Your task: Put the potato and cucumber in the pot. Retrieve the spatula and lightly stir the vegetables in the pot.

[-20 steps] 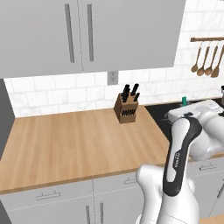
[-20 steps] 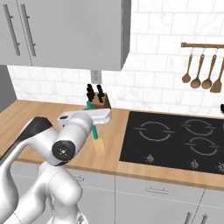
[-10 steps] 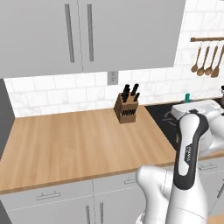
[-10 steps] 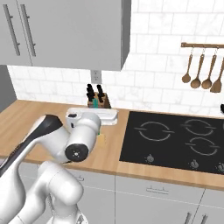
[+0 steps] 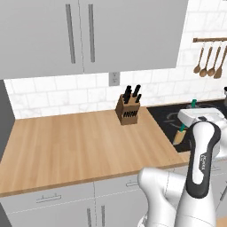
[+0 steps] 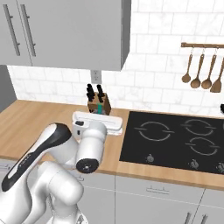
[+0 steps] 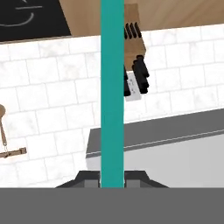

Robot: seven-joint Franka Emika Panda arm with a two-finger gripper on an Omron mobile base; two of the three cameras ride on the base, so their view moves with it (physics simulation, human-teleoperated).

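From my seat, the wooden counter (image 5: 66,142) runs along the left with the knife block (image 5: 127,111) at its back, and neither has changed since half a second ago. Right of the block, the arm has swung. In the left base view its forearm now stands more upright than it did, and the hand sits over the near edge of the hob (image 6: 175,140). The gripper (image 7: 112,177) has its fingers clamped on a teal-handled tool (image 7: 112,87). The teal shaft runs straight up between the tips in the hand view. In the left base view a teal stub pokes above the hand and a tan end (image 5: 179,135) hangs below it. In the right base view the elbow has come further right than before, hiding more of the counter. Far right, a wooden turner hangs untouched on the wall rail (image 6: 201,45), beside three wooden spoons (image 6: 197,81), well apart from the hand
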